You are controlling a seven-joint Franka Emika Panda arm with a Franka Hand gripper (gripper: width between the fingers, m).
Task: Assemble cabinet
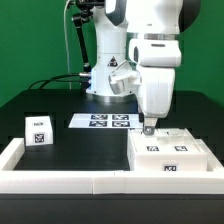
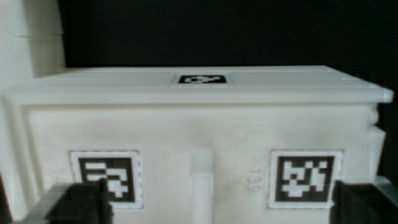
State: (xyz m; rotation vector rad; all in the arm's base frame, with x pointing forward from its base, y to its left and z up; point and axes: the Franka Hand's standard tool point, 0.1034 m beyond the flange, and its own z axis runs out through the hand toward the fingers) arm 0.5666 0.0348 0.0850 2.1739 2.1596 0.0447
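Gripper spread wide, holding nothing, low at cabinet far edge. Risk: fingertip clips top panel, shoves cabinet; off-centre grip likely slips.

The black table carries the white cabinet straight beneath the claw. The marker board lies flat near the claw, toward the exterior view's left. A small white cube stands well apart, farther that way. A low white rail edges the table.
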